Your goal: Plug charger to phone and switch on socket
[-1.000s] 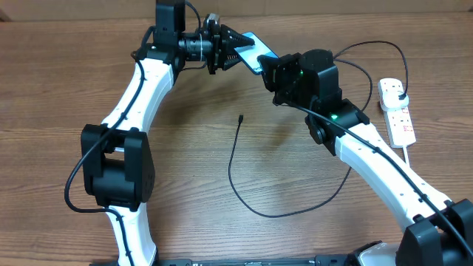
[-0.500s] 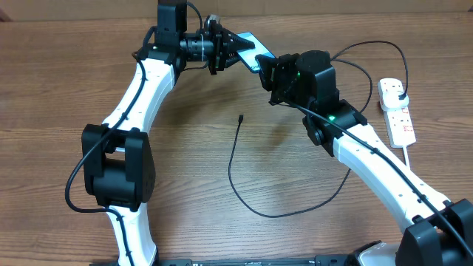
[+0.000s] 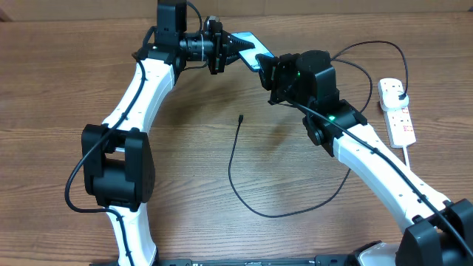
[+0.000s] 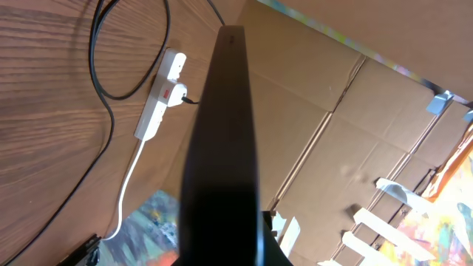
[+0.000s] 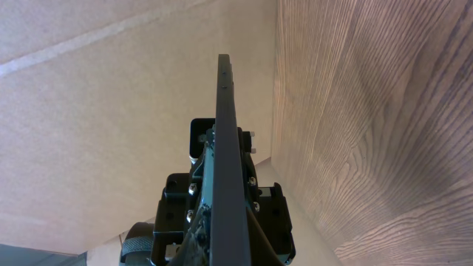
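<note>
Wood-grain table filled the overhead view, and we saw the phone held up off it at the upper centre of the frame, pinched between both tools. Our left gripper was clamped narrow on the phone's left end, and our right gripper was clamped on its right end. In both wrist views the phone showed edge-on as a thin dark slab. The charger lay loose on the table below. Its small tip sat at mid-frame, apart from the phone. Its cable looped low and rose rightward to the socket at the right edge, where its black plug sat.
</note>
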`<control>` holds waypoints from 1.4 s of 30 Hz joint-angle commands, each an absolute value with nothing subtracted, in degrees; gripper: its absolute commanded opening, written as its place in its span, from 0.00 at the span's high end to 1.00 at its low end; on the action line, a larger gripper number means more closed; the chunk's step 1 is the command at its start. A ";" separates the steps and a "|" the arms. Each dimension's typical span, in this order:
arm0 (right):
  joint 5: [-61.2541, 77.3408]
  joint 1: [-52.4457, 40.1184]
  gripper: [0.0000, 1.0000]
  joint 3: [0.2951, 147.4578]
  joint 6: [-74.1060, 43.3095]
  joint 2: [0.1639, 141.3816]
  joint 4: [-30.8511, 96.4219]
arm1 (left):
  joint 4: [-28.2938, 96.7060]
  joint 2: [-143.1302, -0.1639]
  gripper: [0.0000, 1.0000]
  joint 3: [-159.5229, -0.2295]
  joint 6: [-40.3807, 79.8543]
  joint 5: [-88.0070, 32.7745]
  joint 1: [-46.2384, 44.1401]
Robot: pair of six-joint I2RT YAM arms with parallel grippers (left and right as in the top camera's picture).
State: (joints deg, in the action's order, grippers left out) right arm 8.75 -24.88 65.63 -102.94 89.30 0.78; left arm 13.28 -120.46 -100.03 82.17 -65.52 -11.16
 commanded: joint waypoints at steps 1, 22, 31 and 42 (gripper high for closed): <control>12.75 -26.20 0.92 67.94 -98.43 87.44 0.54 | 12.80 -120.31 0.96 -101.19 76.84 -64.38 -11.64; 13.69 -17.78 0.61 67.94 -64.53 87.42 24.93 | 44.38 -118.26 0.96 -101.19 33.10 -65.17 -3.07; 21.17 -16.23 0.61 67.94 -39.70 87.44 30.87 | 54.94 -108.49 0.96 -101.19 24.27 -62.87 1.58; 21.32 -21.98 0.65 67.96 -34.17 89.62 35.92 | 61.39 -104.57 0.96 -99.72 22.70 -67.07 8.43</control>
